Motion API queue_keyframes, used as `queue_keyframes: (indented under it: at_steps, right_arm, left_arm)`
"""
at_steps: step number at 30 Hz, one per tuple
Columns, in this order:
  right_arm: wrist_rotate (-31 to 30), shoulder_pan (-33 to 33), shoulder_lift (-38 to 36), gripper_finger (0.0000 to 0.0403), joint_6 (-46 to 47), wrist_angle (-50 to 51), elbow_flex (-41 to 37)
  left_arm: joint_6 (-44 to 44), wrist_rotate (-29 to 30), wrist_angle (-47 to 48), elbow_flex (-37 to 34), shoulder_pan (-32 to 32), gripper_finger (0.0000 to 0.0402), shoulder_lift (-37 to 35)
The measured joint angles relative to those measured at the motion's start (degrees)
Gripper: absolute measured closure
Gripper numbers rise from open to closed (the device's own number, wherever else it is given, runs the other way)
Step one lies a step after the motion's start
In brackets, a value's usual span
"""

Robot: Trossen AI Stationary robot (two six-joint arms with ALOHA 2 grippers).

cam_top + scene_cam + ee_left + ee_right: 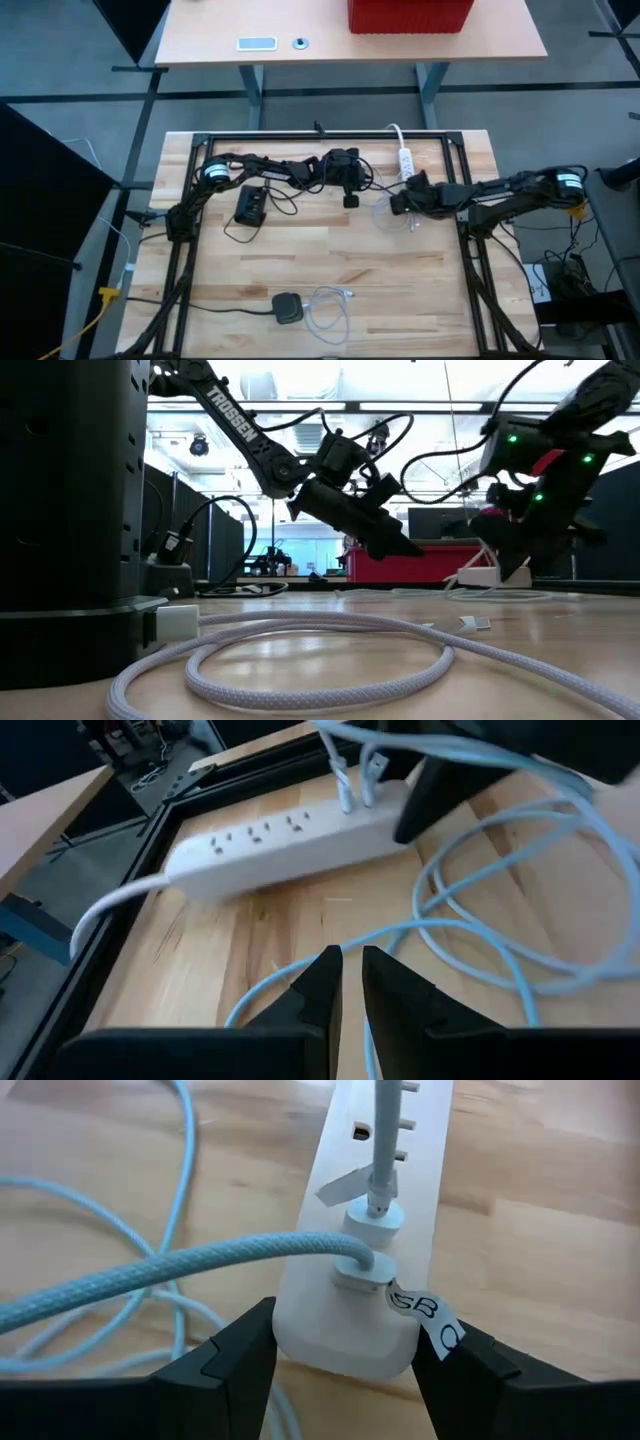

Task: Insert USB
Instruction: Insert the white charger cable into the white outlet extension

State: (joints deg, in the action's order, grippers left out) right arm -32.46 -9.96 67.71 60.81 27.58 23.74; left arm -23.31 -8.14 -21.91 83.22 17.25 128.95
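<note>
On the wooden worktop [330,260], the white power strip [365,1230] serves as the landmark, lying near the far edge inside the black frame [325,136]. Nearest the camera side, well short of the strip, a black puck-shaped adapter [288,307] lies with a coil of pale cable [328,310] beside it. Farther in, a black box [250,205] sits well to the left of the strip. The left tool [345,990] hangs above the wood just short of the strip, its two fingers almost touching and gripping nothing. The right tool [340,1350] straddles the near end of the strip, fingers part-way apart with one on each side of the white housing, seemingly clamped on it. Two USB plugs [360,1260] sit in that end of the strip: one on a thick braided light-blue cable [150,1280], one on a thinner cable carrying a paper label [425,1315]. Loops of the blue cable spread over the wood beside the strip. Beyond the strip stands a second desk [340,45] bearing a red box [410,15].
</note>
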Motion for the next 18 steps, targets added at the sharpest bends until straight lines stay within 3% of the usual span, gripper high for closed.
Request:
queue_keyframes:
  at_steps: [12,18]
  right_arm:
    - [2.4,-4.8,-3.9,0.0212,5.3,-1.6,-4.5]
    - [3.8,-5.3,-3.9,0.0212,6.6,-2.1,-4.5]
  left_arm:
    - [-0.4,-2.1,-10.3,-0.1,-3.8,0.037,0.0]
    - [-6.0,-3.5,-14.2,0.0,-7.5,0.037,0.0]
